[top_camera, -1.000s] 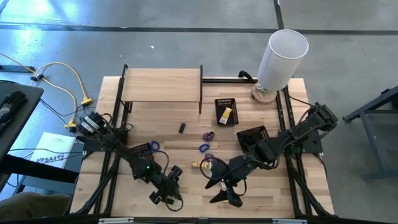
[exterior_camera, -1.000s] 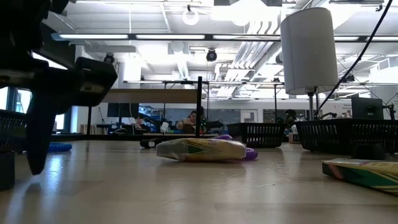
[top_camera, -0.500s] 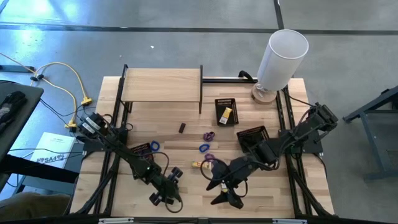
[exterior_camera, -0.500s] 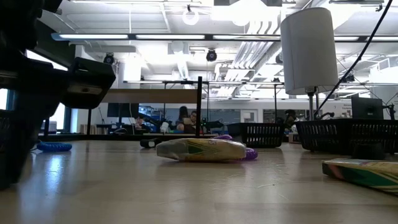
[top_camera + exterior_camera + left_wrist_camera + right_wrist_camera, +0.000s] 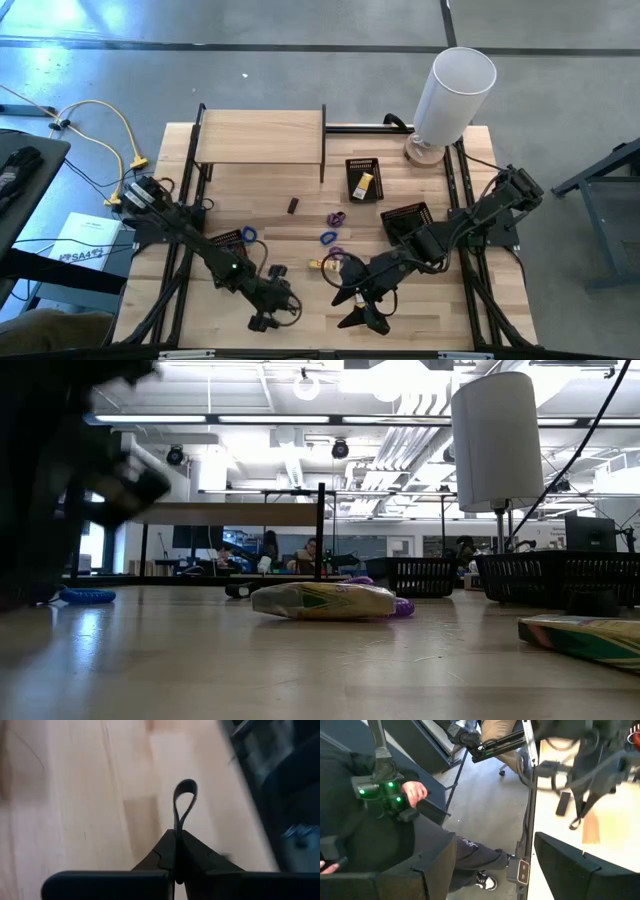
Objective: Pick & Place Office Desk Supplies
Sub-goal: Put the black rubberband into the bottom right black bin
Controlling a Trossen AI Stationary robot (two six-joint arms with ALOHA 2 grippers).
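Pinching a black loop, the left hand blurs into shadow low down.

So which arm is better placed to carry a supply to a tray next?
The left. Its tool is shut on a black loop, pinched between the fingers in the left wrist view. The right tool is open and holds nothing, near the table's front edge.

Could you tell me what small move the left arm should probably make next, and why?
Probably lift straight up: the left gripper is shut on a thin black loop, which sticks out past its fingertips just over the bare table, so raising it clears the wood before carrying it toward a tray.
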